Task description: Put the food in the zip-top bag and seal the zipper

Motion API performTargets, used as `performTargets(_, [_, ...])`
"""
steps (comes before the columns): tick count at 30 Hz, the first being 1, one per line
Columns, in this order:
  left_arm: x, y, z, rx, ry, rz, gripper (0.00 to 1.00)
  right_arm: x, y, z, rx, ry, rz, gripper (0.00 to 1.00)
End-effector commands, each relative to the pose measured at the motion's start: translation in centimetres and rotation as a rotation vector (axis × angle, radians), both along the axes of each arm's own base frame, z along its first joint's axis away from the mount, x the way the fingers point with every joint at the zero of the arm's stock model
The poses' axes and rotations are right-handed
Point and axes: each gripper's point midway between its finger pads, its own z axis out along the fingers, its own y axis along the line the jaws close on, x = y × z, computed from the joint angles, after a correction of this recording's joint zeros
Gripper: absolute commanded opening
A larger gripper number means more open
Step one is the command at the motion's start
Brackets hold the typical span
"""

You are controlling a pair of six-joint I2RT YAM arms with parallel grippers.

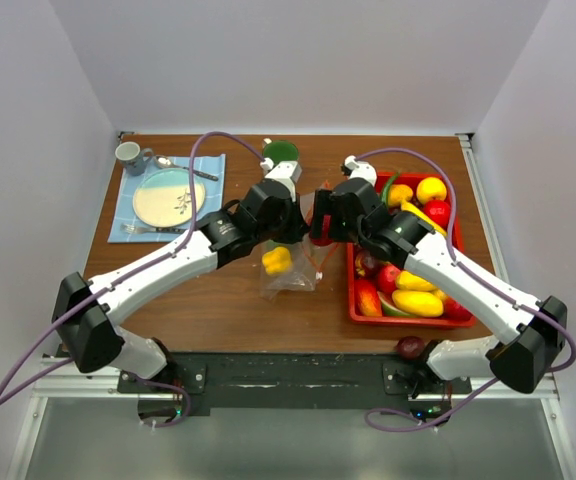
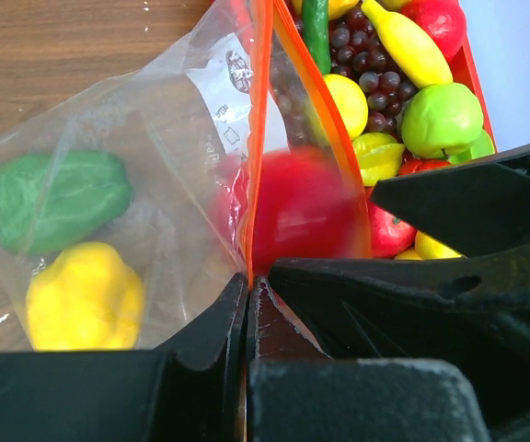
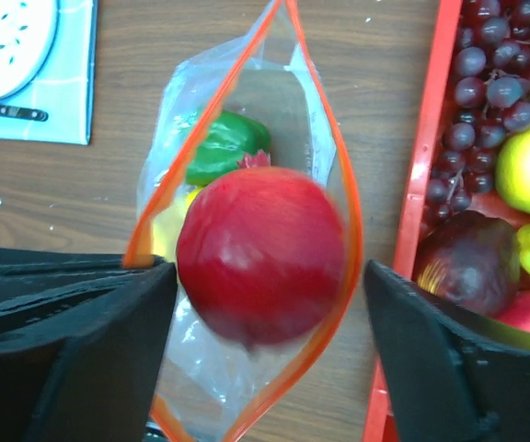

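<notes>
The clear zip-top bag (image 1: 290, 272) hangs between my two grippers at the table's middle, its mouth spread open. My left gripper (image 2: 248, 281) is shut on the orange-red zipper (image 2: 256, 138) at the middle of one side of the mouth. A green pepper (image 2: 58, 198) and a yellow pepper (image 2: 86, 295) lie inside the bag. My right gripper (image 3: 270, 276) is open above the mouth. A red pomegranate (image 3: 260, 253), blurred, sits inside the zipper loop (image 3: 350, 212) between its fingers (image 3: 109, 313) and touches neither. More food fills the red tray (image 1: 352, 300).
The tray at the right holds bananas, mangoes, apples and purple grapes (image 3: 495, 64). A purple fruit (image 1: 409, 347) lies at the near table edge. A blue mat with a plate (image 1: 168, 197), cutlery and a mug (image 1: 128, 153) lies far left. A green bowl (image 1: 280, 152) stands behind.
</notes>
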Motion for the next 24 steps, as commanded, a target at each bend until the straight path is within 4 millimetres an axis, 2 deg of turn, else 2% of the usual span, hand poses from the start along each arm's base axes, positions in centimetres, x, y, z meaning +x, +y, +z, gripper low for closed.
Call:
performTargets(1, [-0.2, 0.1, 2.5, -0.058, -0.048, 0.01, 0.0, 0.7, 0.0, 2.7, 0.04, -0.073, -0.025, 0.98])
performTargets(5, [0.0, 0.3, 2.5, -0.053, -0.052, 0.022, 0.0, 0.6, -0.2, 3.2, 0.039, -0.08, -0.024, 0.99])
performTargets(8, [0.3, 1.2, 2.3, -0.036, -0.048, 0.045, 0.0, 0.3, -1.7, 3.9, 0.005, -0.1, -0.059, 0.99])
performTargets(11, [0.9, 2.7, 2.0, -0.026, -0.042, 0.069, 0.0, 0.0, -5.2, 4.3, -0.069, -0.126, -0.144, 0.99])
performTargets(13, [1.2, 3.7, 2.2, -0.023, -0.052, 0.079, 0.0, 0.0, -8.2, 2.9, -0.117, -0.093, -0.208, 0.99])
performTargets(14, [1.2, 3.9, 2.1, -0.02, -0.052, 0.079, 0.0, -0.1, -9.5, 2.9, -0.106, -0.092, -0.228, 0.99])
performTargets(15, [1.3, 4.2, 2.2, -0.016, -0.055, 0.081, 0.0, 0.5, -12.0, 2.3, -0.109, -0.075, -0.295, 0.99])
performTargets(16, [1.2, 4.2, 2.2, -0.016, -0.055, 0.079, 0.0, 0.3, -13.4, 1.3, -0.133, -0.055, -0.32, 0.99])
performTargets(17, [1.2, 4.3, 2.1, -0.014, -0.054, 0.075, 0.0, 0.5, -15.6, 1.0, -0.157, -0.049, -0.387, 0.99])
performTargets(20, [0.9, 3.9, 1.8, -0.023, -0.049, 0.053, 0.0, 0.7, -20.0, -0.4, -0.233, -0.023, -0.507, 0.99])
performTargets(23, [0.7, 3.5, 1.5, -0.027, -0.04, 0.027, 0.0, 1.3, -23.0, -3.2, -0.279, 0.051, -0.584, 0.98])
performTargets(24, [0.6, 3.5, 1.6, -0.028, -0.043, 0.02, 0.0, 2.0, -23.5, -3.8, -0.269, 0.055, -0.598, 0.99])
